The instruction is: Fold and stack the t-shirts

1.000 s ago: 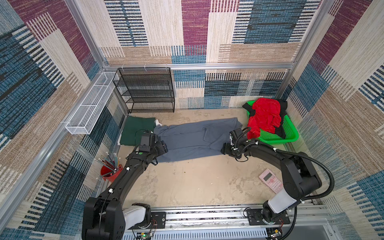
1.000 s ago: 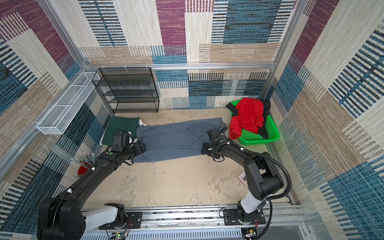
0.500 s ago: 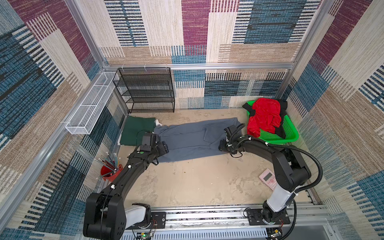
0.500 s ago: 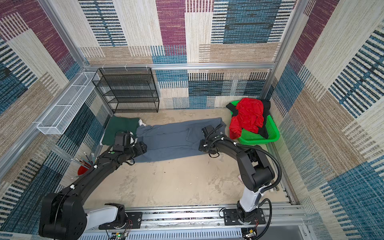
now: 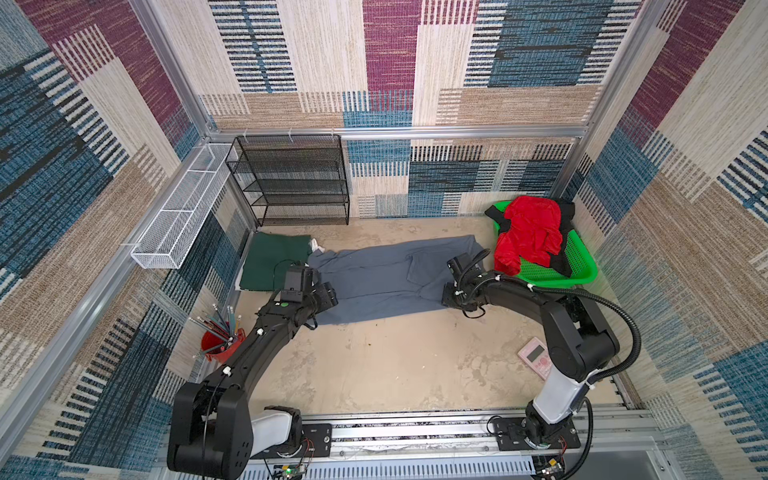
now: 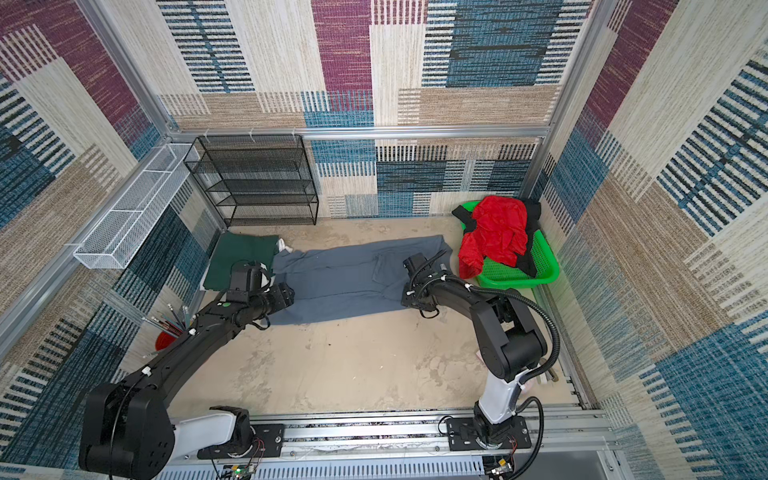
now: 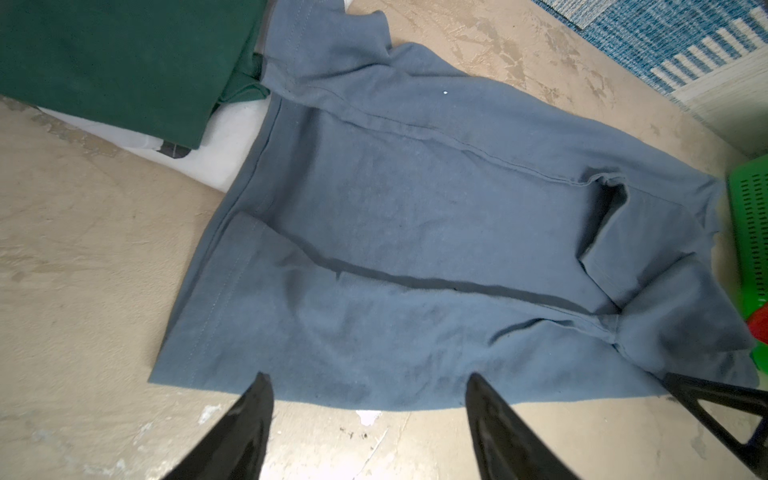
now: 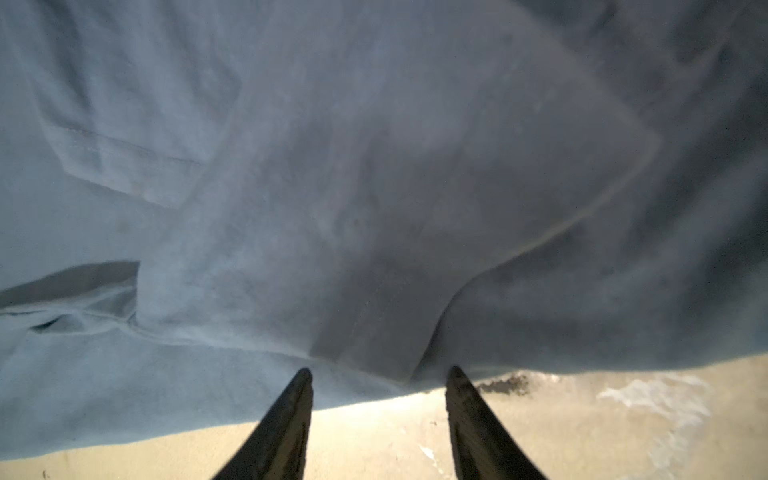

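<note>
A slate grey t-shirt point(image 5: 390, 278) point(image 6: 345, 278) lies flat across the back of the table, its long sides folded in. My left gripper point(image 7: 365, 378) point(image 5: 328, 293) is open, fingertips over the shirt's near left edge. My right gripper point(image 8: 378, 370) point(image 5: 448, 297) is also open, narrower, and the shirt's point(image 8: 374, 208) near right edge lies between its tips. At back left, a folded dark green t-shirt point(image 5: 274, 262) point(image 7: 124, 62) rests on a white one point(image 7: 232, 137). A crumpled red t-shirt point(image 5: 528, 237) lies on a black one point(image 5: 566, 208).
The red and black shirts sit in a green mesh basket point(image 5: 582, 270) at the back right. A black wire shelf point(image 5: 299, 183) stands against the back wall and a white wire tray point(image 5: 178, 224) hangs on the left. A red pencil cup point(image 5: 218, 345) and a pink calculator point(image 5: 536, 357) lie nearer the front.
My right gripper has slid left along the grey shirt's near right edge and its jaws have narrowed. The left arm has hardly moved.
</note>
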You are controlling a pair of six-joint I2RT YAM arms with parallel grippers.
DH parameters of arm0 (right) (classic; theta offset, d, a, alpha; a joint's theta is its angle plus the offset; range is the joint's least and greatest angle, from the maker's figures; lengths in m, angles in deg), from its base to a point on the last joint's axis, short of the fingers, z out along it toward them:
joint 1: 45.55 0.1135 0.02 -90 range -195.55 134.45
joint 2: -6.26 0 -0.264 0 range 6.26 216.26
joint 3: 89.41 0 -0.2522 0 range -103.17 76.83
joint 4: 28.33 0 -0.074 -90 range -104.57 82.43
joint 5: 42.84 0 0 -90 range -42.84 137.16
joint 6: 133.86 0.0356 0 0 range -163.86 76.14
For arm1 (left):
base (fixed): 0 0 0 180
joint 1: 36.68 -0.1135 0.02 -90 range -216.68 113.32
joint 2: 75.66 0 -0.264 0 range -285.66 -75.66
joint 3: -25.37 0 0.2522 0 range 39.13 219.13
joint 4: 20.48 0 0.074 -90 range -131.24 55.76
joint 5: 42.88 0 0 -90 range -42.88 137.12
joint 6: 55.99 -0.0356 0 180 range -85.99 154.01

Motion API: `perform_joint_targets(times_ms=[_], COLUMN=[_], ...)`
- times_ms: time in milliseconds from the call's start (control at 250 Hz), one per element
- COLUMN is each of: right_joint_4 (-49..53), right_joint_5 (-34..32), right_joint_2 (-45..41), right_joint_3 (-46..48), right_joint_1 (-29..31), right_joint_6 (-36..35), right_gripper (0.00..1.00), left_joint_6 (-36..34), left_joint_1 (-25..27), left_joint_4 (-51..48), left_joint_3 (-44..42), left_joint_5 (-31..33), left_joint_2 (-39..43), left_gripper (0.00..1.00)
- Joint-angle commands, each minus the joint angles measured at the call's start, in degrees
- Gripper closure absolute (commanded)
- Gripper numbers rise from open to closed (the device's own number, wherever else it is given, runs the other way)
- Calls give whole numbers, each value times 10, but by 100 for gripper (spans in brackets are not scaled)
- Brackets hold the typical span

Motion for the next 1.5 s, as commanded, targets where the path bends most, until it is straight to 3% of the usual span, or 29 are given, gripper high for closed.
perform_joint_targets(times_ms=[0,52,216,452,616,768,1016,1112,1152,1208,1328,1496], right_joint_4=[4,4,6,-2,21,59,46,50,45,35,14,-29], right_joint_5=[-19,-16,-18,-32,-45,-75,-36,-50,-58,-59,-31,23], right_joint_2=[18,24,32,8,39,75,114,111,102,87,54,-7], right_joint_3=[-23,-30,-37,-43,-101,-160,-203,-200,-191,-174,-136,-60], right_joint_1=[1,0,0,1,1,1,1,1,-1,-6,-45,-117], right_joint_6=[-11,-12,-16,-22,-83,-129,-119,-108,-107,-107,-95,-77], right_gripper=[56,60,61,76,81,100,100,100,91,68,36,33], left_joint_6=[0,0,0,0,-9,-19,-16,-26,-24,-14,6,39], left_joint_1=[-1,-1,-1,-1,-1,-1,-1,1,9,30,112,213], left_joint_4=[1,-2,1,1,-1,-8,11,2,14,45,78,134], left_joint_3=[7,10,7,6,10,16,13,26,23,14,29,86], left_joint_5=[-3,-1,2,7,8,9,-26,-60,-75,-96,-96,-108], left_joint_2=[-8,-11,-10,-14,-21,-29,-31,-28,-23,-16,-28,-116], left_gripper=[26,26,26,26,26,26,27,30,29,27,27,27])
